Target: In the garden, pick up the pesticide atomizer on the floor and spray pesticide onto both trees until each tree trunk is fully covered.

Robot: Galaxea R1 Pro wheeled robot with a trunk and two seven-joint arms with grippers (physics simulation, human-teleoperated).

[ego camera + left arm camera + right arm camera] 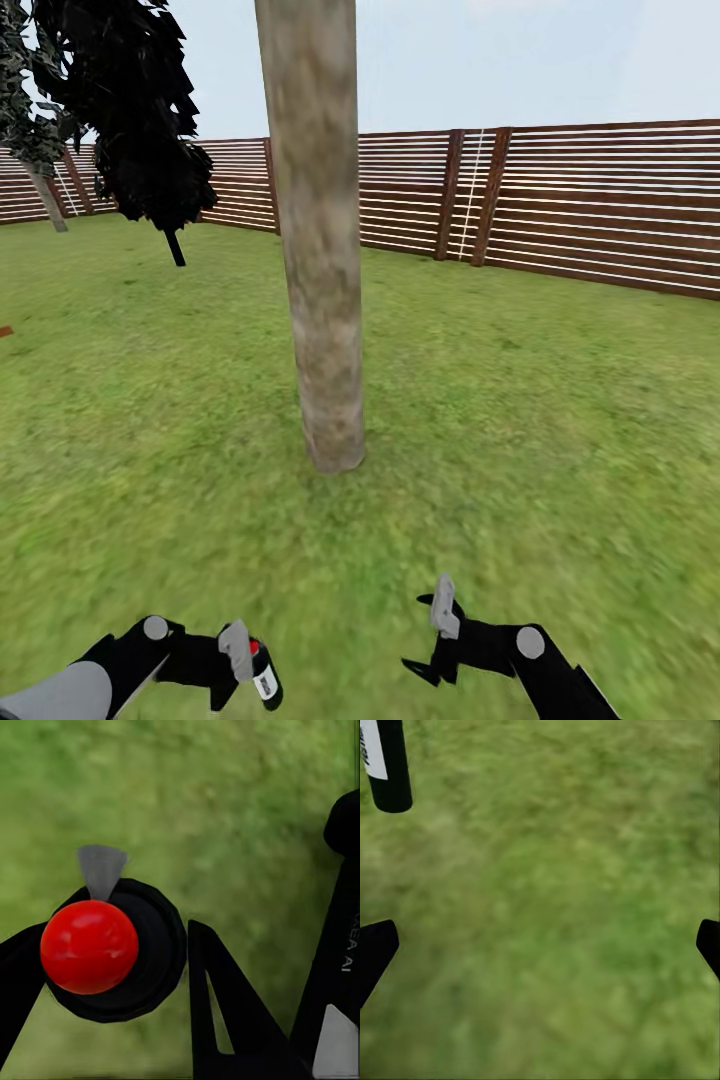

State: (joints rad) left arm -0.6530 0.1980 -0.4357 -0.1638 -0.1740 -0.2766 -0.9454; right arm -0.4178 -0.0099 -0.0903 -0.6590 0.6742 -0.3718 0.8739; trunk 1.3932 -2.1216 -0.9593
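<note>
The garden is spreading out wide here, green floor (pixel 520 420) running back to the slatted wooden fence (pixel 600 210), and one thick mottled tree trunk (pixel 322 250) is standing dead ahead of the robot, its bark looking bare of any whitish specks from where we are watching. A dark conifer (pixel 140 110) is sitting off to the left near the fence. Down low, the left gripper (pixel 240 660) is carrying the pesticide atomizer (pixel 262 672), jaws clenched on it, the dark body with its pale label hanging below and a red cap (pixel 88 945) showing on top in the left wrist view. The right gripper (pixel 440 640) is hanging empty, jaws spread apart over grass. That sprayer is looking light and rigid, a smooth plastic bottle that could twist or slip in a pinch, so the grip is wanting to stay on the upper body, near the head, leaving the nozzle free to face the bark.
</note>
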